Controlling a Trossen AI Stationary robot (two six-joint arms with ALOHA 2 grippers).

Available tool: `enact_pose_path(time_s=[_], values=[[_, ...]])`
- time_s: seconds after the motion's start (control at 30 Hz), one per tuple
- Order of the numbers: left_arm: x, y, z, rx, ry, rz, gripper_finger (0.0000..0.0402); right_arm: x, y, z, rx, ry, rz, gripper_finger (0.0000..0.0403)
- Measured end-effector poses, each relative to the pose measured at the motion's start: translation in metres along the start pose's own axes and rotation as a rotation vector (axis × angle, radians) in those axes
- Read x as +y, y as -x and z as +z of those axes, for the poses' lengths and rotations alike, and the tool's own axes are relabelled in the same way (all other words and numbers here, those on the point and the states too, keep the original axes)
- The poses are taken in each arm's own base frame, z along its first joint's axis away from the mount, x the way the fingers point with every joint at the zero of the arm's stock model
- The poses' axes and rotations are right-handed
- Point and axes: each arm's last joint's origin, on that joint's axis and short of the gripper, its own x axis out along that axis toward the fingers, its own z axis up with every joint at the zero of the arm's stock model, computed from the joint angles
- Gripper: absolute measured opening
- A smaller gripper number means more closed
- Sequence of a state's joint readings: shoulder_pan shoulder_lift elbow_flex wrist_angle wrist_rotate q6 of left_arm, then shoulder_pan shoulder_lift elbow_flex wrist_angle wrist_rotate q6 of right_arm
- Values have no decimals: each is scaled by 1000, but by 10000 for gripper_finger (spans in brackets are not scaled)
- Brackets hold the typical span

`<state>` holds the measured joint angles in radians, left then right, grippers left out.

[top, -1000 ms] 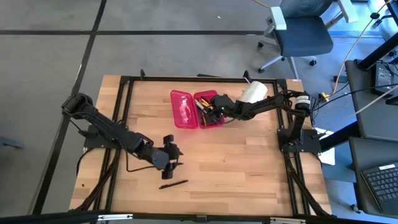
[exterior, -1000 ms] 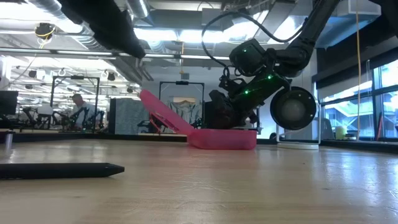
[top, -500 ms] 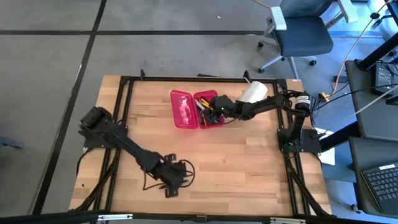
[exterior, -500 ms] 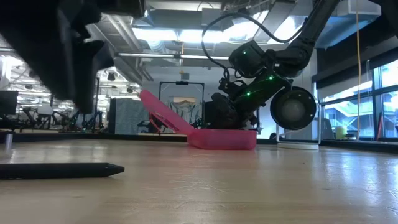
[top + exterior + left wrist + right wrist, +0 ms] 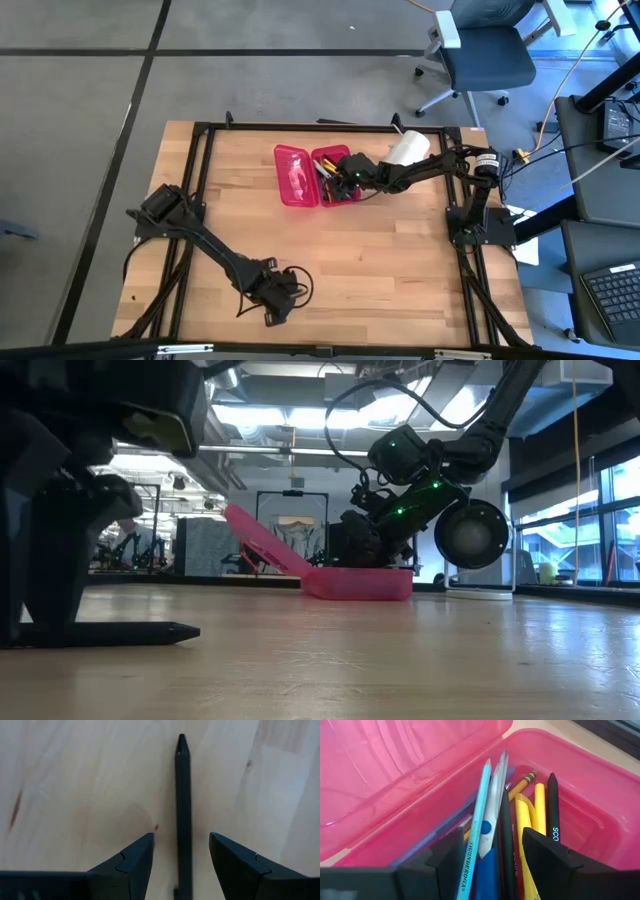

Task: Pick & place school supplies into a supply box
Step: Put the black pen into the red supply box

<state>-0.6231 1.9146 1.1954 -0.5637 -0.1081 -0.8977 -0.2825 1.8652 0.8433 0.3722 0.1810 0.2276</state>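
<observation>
The pink supply box (image 5: pixel 298 176) lies open at the table's far middle, lid half (image 5: pixel 395 765) toward the left. Its right half (image 5: pixel 580 785) holds yellow pencils (image 5: pixel 537 805), a light blue pencil (image 5: pixel 477 815), black pens (image 5: pixel 553 805) and blue-handled scissors (image 5: pixel 492 815). My right gripper (image 5: pixel 340 180) (image 5: pixel 492 845) hangs open over these, fingers on either side of the scissors. A black pen (image 5: pixel 183 805) (image 5: pixel 120 632) lies flat near the near edge. My left gripper (image 5: pixel 272 302) (image 5: pixel 181 837) is down at it, open, one finger on each side, gaps showing.
A big white roll (image 5: pixel 408 148) sits by the right arm at the far right, close to the box. Bare wooden tabletop (image 5: pixel 400 260) stretches between the box and the near edge. An office chair (image 5: pixel 480 50) stands beyond the far edge.
My left gripper has moved toward the near edge and come down over the black pen, ending with its fingers on either side of it at table height. The pen has stayed where it lay. My right gripper has kept still over the box.
</observation>
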Motion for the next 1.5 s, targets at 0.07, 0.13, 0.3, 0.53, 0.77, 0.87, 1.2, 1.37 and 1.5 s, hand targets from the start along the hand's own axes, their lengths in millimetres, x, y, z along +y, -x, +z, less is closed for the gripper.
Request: enact_pose_path(time_s=[0.07, 0.13, 0.3, 0.53, 0.77, 0.87, 1.2, 1.37, 1.5], values=[[1, -3, 0, 13, -12, 20, 187, 0, 0, 0, -2, 0, 1, 207], [2, -7, -2, 30, -17, 40, 186, 0, 0, 0, -2, 0, 7, 207], [3, -10, -3, 38, -33, 52, 172, 1, 0, 0, 0, 0, 21, 207], [5, -11, -3, 22, -38, 87, 105, 1, 0, 3, -24, -4, 25, 207], [6, -12, -3, 19, -79, 100, 33, 2, 0, 5, -42, -7, 32, 207], [7, -11, -4, 23, -83, 107, 14, 3, 5, 10, -59, -1, 66, 207], [13, 3, 1, -96, -143, 200, 18, 28, 66, 49, -184, 181, 333, 207], [18, 33, 16, -322, -179, 297, 19, 42, 100, 55, -185, 329, 474, 207], [24, 51, 23, -392, -256, 346, 19, 41, 120, 56, -168, 410, 425, 207]])
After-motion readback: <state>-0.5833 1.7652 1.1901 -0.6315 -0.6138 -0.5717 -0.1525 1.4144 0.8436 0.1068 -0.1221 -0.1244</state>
